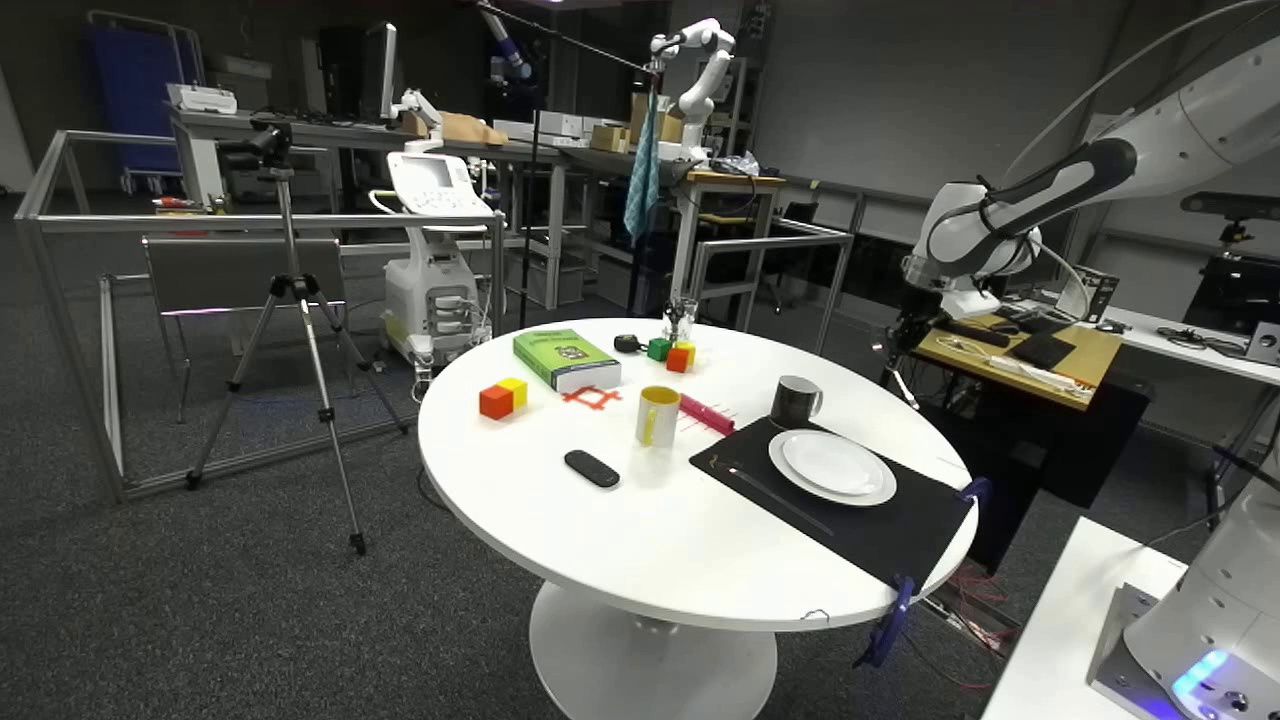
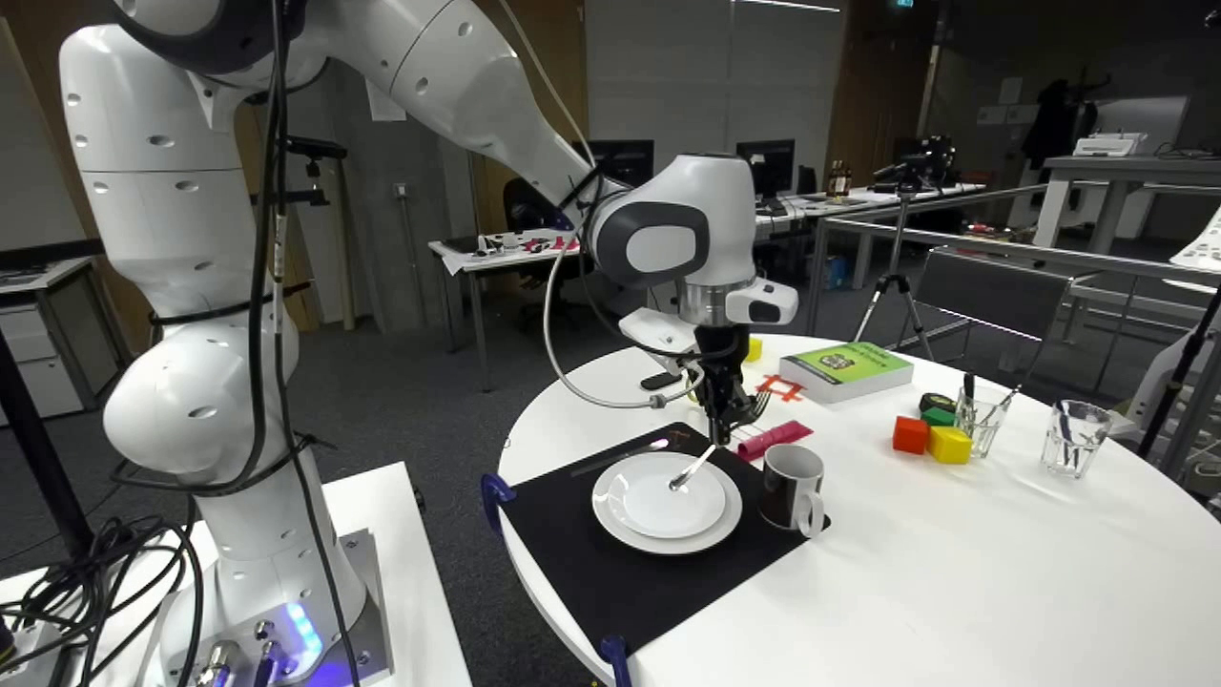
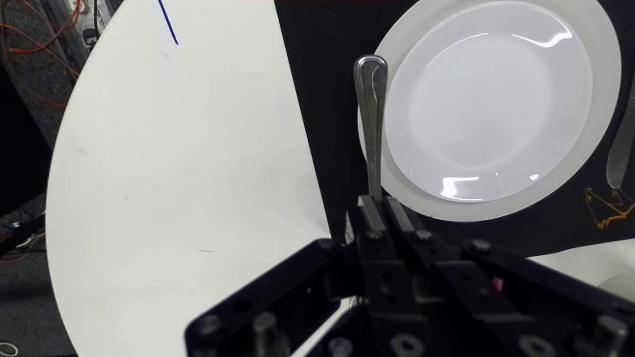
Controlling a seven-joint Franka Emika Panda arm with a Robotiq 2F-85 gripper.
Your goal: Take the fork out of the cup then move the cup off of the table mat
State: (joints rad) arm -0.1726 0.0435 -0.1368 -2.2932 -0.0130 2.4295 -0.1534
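Wrist view shows the gripper (image 3: 382,208) narrow, holding the fork (image 3: 371,104) pinched in it, with the fork's handle stretching out beyond. In an exterior view the tines appear just beside the gripper, and the fork is up in the air, apart from the black cup (image 2: 788,491). This cup stands upright on the black mat (image 2: 591,572), near its corner and just beside two stacked white plates (image 2: 668,496); if its whole base is on the mat, I cannot tell. Near the knife (image 3: 621,153) the mat carries an orange-yellow mark (image 3: 615,217), in which I cannot read letters. On the table (image 1: 600,530) lies a green book (image 1: 566,352); its cover lettering is too small for reading.
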